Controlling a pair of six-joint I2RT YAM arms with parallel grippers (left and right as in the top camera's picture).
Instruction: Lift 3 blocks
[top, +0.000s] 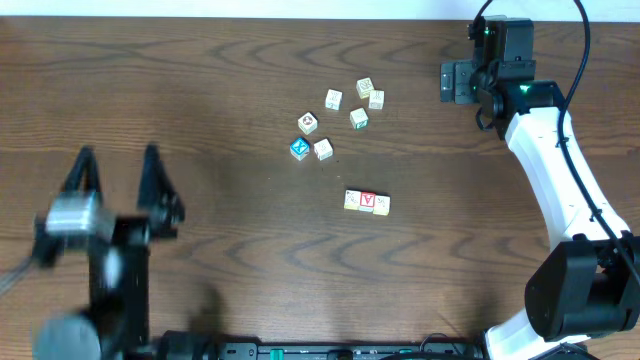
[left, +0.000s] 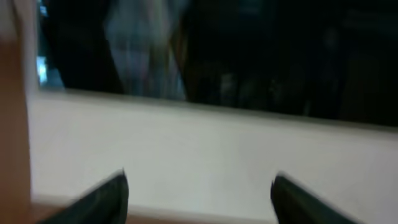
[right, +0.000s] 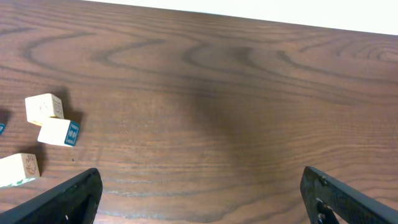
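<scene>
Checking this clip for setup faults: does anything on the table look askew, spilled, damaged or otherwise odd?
Nothing spilled or damaged. The three blocks sit in a tight row, the loose cubes scattered beyond them. Only oddity: the left arm is blurred, and its wrist view is smeared, showing no blocks.

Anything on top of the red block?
No: the red block shows its whole top face, nothing on it. It sits on the table between two pale blocks; its underside is hidden.

Three blocks (top: 367, 202) sit in a touching row at the middle of the surface (top: 220, 80); seven loose cubes (top: 359, 118) scatter behind them, toward the far edge.
</scene>
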